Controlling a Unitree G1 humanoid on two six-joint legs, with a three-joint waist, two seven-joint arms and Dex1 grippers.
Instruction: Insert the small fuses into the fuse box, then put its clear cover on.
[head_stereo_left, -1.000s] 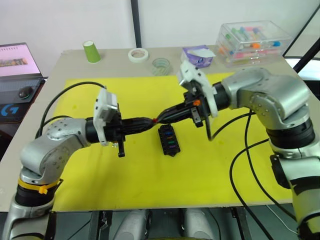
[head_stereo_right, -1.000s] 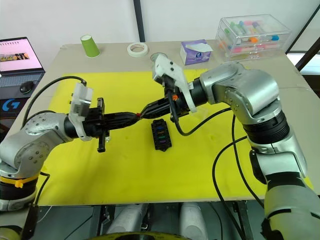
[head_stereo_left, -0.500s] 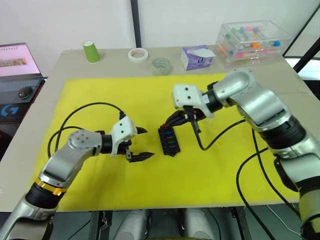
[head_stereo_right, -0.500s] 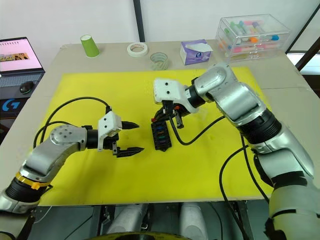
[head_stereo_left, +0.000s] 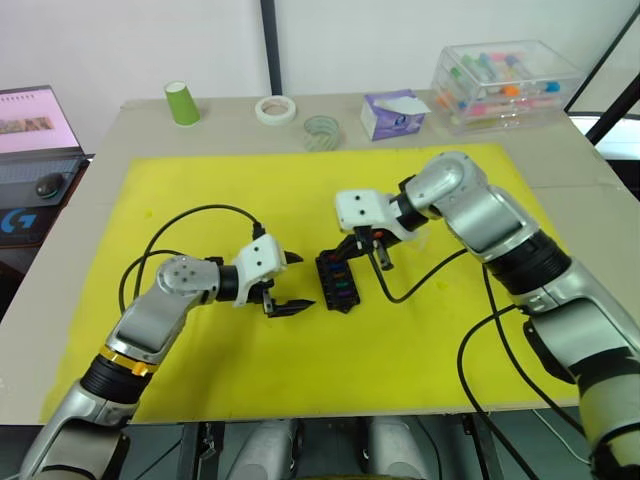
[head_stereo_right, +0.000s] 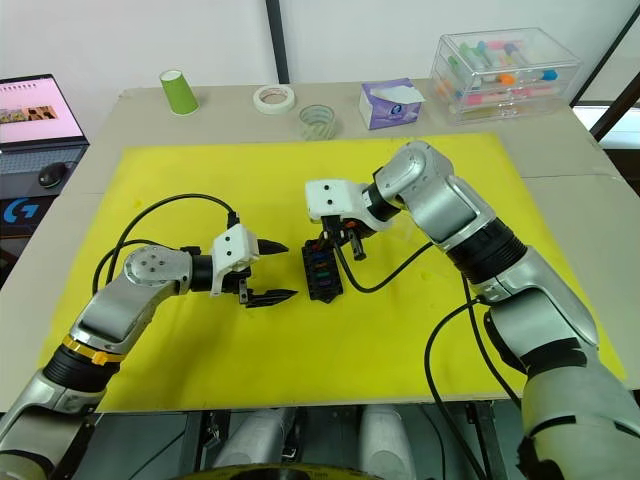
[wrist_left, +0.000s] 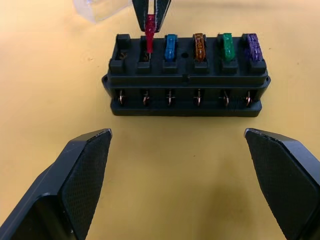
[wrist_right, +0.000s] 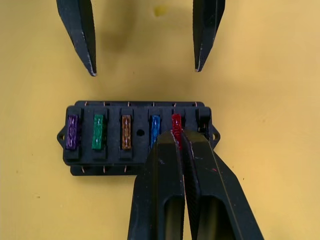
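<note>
Since half a second ago the right arm has drawn in, and the right gripper (wrist_right: 181, 137) now pinches a red fuse (wrist_right: 176, 122) at its slot in the fuse box (head_stereo_left: 336, 281) on the yellow mat (head_stereo_left: 200, 190). The left gripper (head_stereo_left: 291, 284) lies low beside the box, fingers spread wide and empty. The left wrist view reveals blue, brown, green and purple fuses seated, one end slot bare, and the clear cover (wrist_left: 102, 8) just behind.

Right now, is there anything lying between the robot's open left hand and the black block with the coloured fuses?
Nothing: the left wrist view shows only bare yellow mat between the left hand and the black fuse box.
</note>
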